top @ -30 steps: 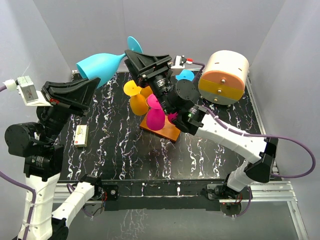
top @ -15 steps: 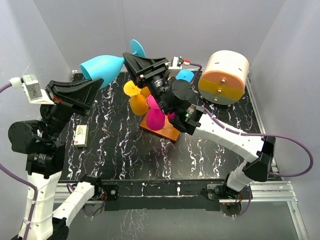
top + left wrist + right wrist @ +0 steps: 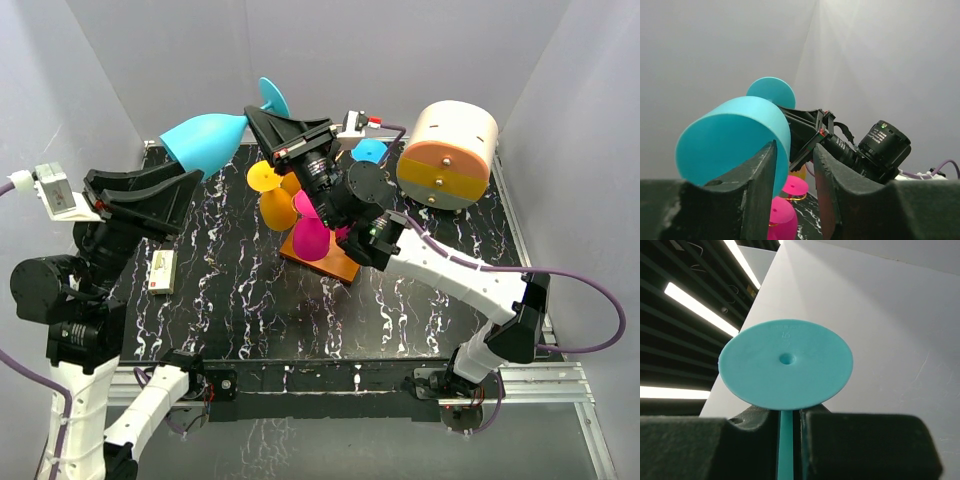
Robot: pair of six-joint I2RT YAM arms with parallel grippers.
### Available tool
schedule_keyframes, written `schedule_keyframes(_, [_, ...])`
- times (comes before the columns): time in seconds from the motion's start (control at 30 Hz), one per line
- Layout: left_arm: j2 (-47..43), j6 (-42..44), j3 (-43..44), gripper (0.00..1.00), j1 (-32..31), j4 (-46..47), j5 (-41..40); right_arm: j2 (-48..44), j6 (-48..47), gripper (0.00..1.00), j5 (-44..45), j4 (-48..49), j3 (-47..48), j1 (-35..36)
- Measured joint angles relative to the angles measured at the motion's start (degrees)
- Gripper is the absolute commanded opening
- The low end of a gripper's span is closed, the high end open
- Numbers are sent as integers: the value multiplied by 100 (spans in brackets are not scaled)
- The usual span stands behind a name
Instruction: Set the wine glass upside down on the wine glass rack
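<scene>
Between my right gripper (image 3: pixel 786 416) fingers sits the thin stem of the turquoise wine glass (image 3: pixel 785 365), pinched tight, with its round foot just past my fingertips. Seen from above, the glass (image 3: pixel 205 140) lies nearly on its side in the air over the back left of the table (image 3: pixel 250 300), its bowl pointing left. My left gripper (image 3: pixel 794 148) is partly open with the rim of the bowl still between its fingers (image 3: pixel 760 175). The wine glass rack (image 3: pixel 338 264) stands near the middle of the table, below and to the right of the glass, with a magenta glass (image 3: pixel 312 238) and a yellow glass (image 3: pixel 268 180) on it.
</scene>
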Motion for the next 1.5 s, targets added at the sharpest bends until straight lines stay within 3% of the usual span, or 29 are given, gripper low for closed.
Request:
schedule_keyframes(0.17, [-229, 20, 37, 43, 0, -557, -560, -35, -697, 0, 114, 321, -195, 28])
schedule_keyframes(0.4, [-855, -330, 131, 50, 0, -2024, -2739, -155, -2481, 0, 57, 658, -522, 142])
schedule_keyframes(0.57, [-820, -697, 671, 53, 0, -2671, -3464, -319, -3541, 0, -442, 774, -868, 188])
schedule_keyframes(0.93, [-280, -2583, 621, 59, 0, -2791, -3119, -428, -5302, 0, -1980, 1062, -1228, 236])
schedule_keyframes(1.23, [501, -2911, 1228, 61, 0, -3060, -2319, -282, -6463, 0, -2839, 876, -1248, 240])
schedule_keyframes(1.5, [756, -3134, 1099, 58, 0, -3086, -1670, -68, -7020, 0, -2986, 409, -1213, 240])
